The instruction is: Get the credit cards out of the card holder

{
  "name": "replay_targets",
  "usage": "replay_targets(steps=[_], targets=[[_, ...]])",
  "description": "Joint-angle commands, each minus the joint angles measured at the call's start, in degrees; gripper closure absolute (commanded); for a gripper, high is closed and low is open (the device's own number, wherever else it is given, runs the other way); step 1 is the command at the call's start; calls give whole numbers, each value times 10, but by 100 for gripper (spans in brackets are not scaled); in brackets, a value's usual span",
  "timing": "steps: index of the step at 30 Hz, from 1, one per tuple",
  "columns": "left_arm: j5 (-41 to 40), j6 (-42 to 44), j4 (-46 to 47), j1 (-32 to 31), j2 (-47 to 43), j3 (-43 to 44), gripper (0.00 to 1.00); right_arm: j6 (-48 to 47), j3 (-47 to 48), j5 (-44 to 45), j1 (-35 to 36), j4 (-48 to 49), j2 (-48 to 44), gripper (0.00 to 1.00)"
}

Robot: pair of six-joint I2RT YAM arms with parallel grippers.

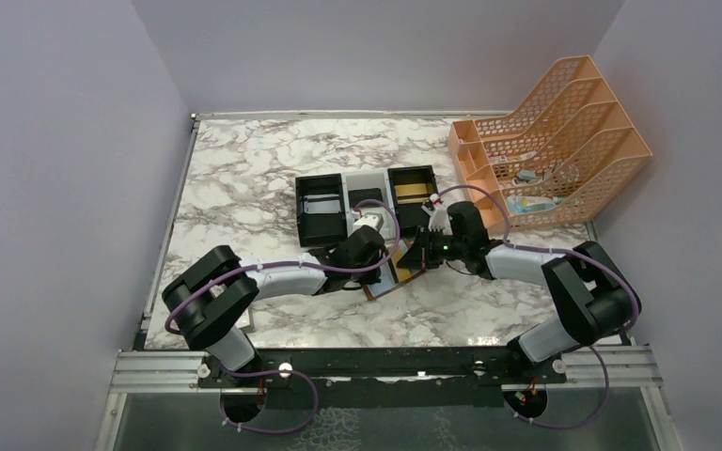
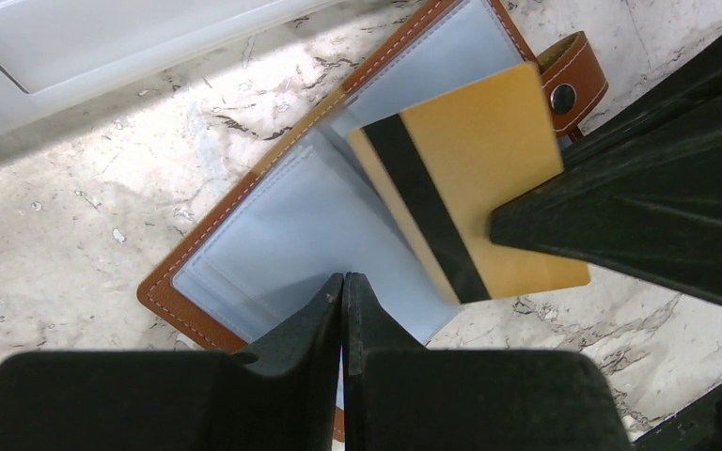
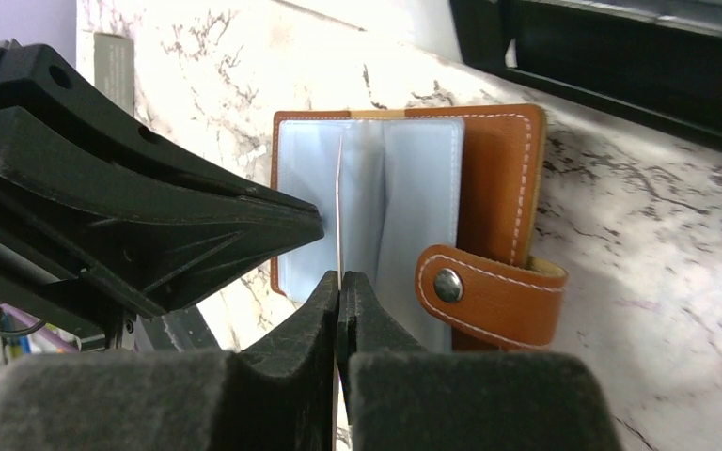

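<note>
The brown leather card holder with blue-grey plastic pockets (image 2: 273, 235) lay open on the marble worktop (image 1: 244, 178), between the 2 arms and just in front of the black-white-black 3-compartment tray (image 1: 367, 193). The right pincer (image 3: 340, 282) was clamped on 1 long edge of a gold plastic card with a black stripe (image 2: 489, 160), which was raised over the middle fold of the card holder. The left pincer (image 2: 343, 291) had its fingers together on the near edge of a pocket leaf and seemed to pin the card holder down. The long axis of the card ran along the fold, so I judged that the pull should go toward the right arm, away from the left pincer. Whether a corner sat inside a pocket, I could not tell. The leather snap tab (image 3: 489, 291) lay just beside the right fingers and could catch; the peach plastic file rack (image 1: 550, 141) stood well apart
</note>
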Motion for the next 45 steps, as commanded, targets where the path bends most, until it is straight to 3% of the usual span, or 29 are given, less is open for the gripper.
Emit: replay_targets(steps=[1, 9, 25, 36, 42, 45], targets=[[-21, 11, -26, -2, -8, -6, 93, -17, -7, 57, -5, -34, -45, 99], [-21, 14, -12, -3, -51, -24, 92, -44, -5, 112, -5, -86, -120, 99], [-63, 2, 0, -2, -155, -53, 78, -114, 33, -18, -5, -118, -9, 99], [-93, -17, 10, -3, -209, -82, 71, -145, 38, -97, -5, -144, -22, 99], [-112, -23, 1, -2, -227, -91, 67, -132, 34, -11, -5, -163, -139, 99], [-124, -28, -1, -2, -251, -105, 62, -114, 26, 77, -5, -168, -218, 99]])
